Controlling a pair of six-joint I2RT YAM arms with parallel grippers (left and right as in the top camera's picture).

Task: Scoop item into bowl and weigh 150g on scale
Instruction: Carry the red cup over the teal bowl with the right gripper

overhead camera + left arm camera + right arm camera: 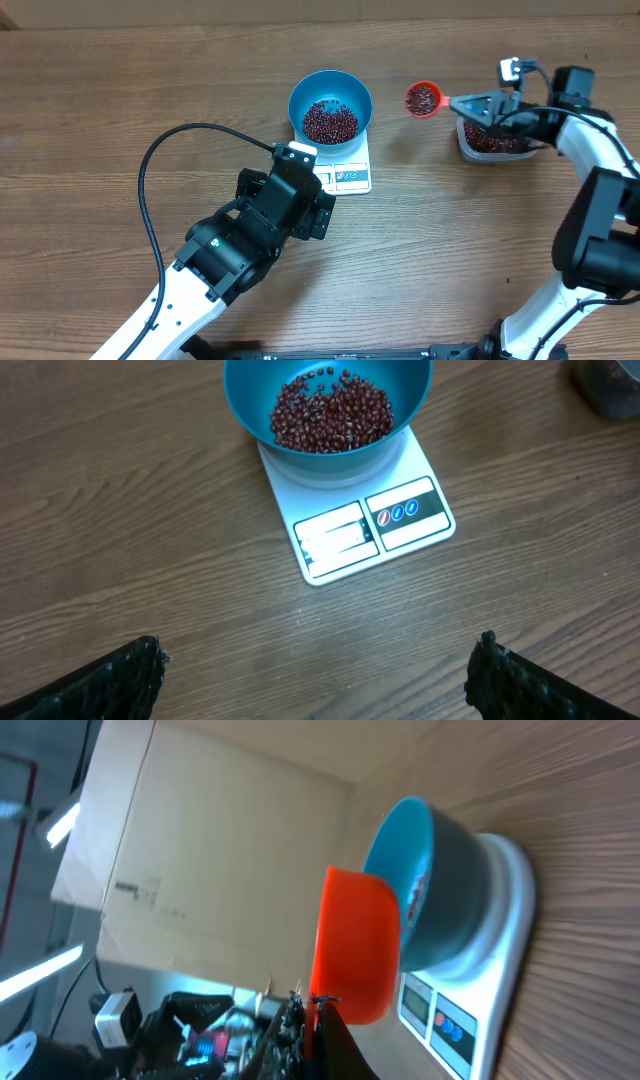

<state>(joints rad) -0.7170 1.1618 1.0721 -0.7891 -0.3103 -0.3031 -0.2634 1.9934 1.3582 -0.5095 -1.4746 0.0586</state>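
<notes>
**While the red scoop (pixel 422 98) rides loaded: loose beans, spill risk**

Empty, the left hand (pixel 315 660) stands spread near the scale (pixel 350 177). The beans (pixel 329 121), light and free-rolling, lie in the blue bowl (pixel 299 100) on it. The right hand (pixel 472 104) pinches the scoop's stiff handle, a sound hold if kept level.

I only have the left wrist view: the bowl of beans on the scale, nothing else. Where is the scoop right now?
Observer: The red scoop is gripped by the right end effector. It is level with the bowl and off to its right, not over it.
Operator: Is it loaded?
Observer: Yes. The overhead view shows beans filling it.
Operator: And where is the supply?
Observer: A clear tub with more beans in it sits far right, partly beneath the right end effector.
</notes>
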